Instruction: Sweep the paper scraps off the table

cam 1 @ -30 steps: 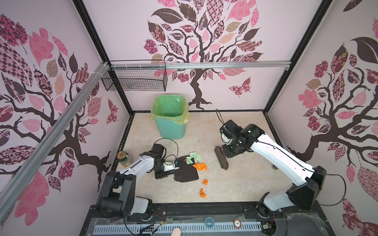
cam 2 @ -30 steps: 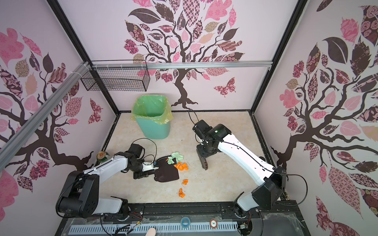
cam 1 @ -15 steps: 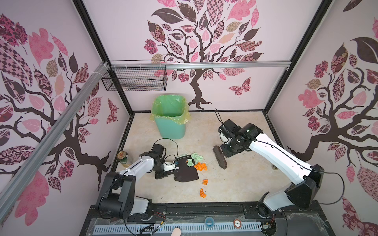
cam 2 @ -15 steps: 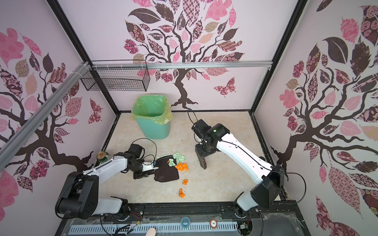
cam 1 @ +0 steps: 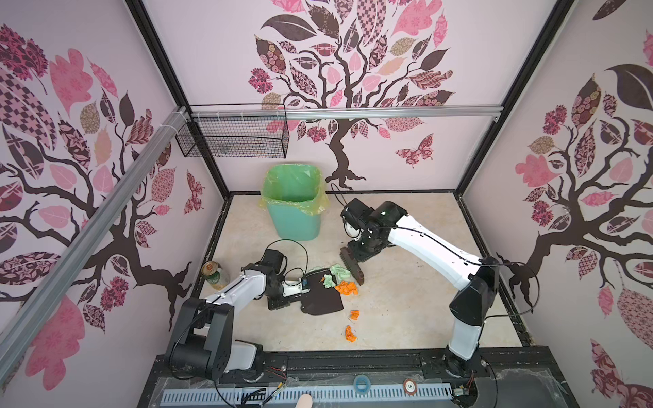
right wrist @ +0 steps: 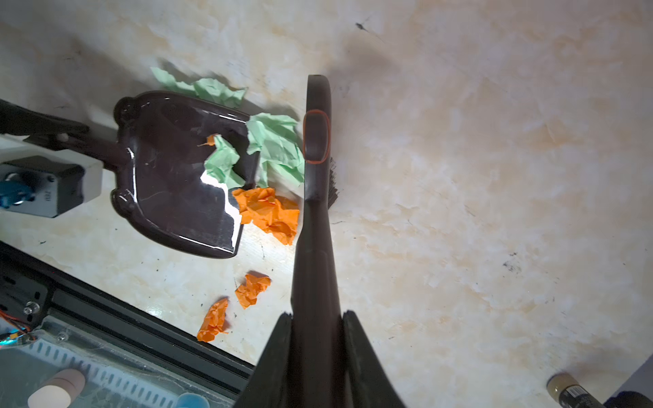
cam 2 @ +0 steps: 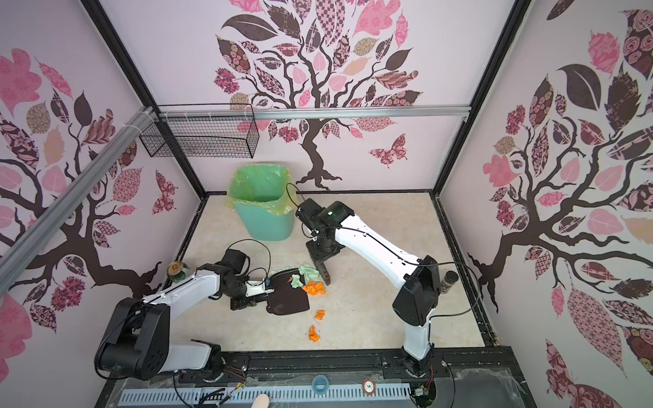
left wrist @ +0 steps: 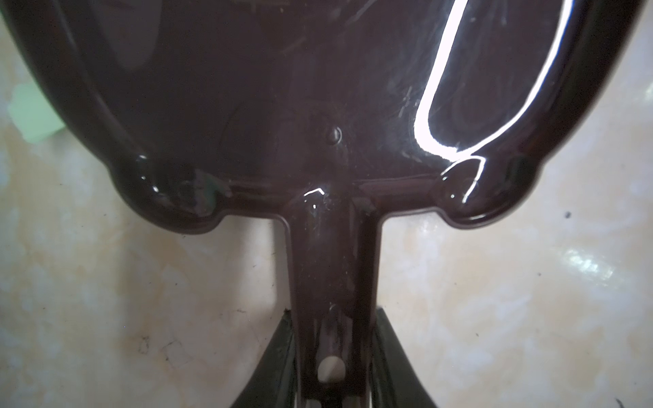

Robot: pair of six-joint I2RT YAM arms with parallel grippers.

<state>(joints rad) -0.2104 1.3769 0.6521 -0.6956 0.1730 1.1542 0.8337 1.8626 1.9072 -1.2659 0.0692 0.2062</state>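
My left gripper (left wrist: 334, 314) is shut on the handle of a dark brown dustpan (cam 1: 319, 300) (right wrist: 176, 183) that lies flat on the table (cam 1: 406, 311). My right gripper (right wrist: 317, 314) is shut on the handle of a dark brush (right wrist: 317, 141) (cam 1: 351, 266). The brush bristles are close to mint-green paper scraps (right wrist: 279, 141) and an orange wad (right wrist: 268, 212) at the dustpan's mouth. One green wad (right wrist: 222, 162) rests inside the pan. Two orange scraps (cam 1: 354, 313) (cam 1: 349, 333) lie loose nearer the front edge.
A mint-green bin (cam 1: 295, 208) with a yellow-green liner stands at the back, close behind the right wrist. A tin can (cam 1: 213, 273) stands by the left wall and a small bottle (cam 2: 448, 281) by the right arm. A wire basket (cam 1: 233, 141) hangs on the back left.
My right gripper has drawn the brush left toward the dustpan, up to the green and orange scraps at its mouth. The left arm and the pan have held still.
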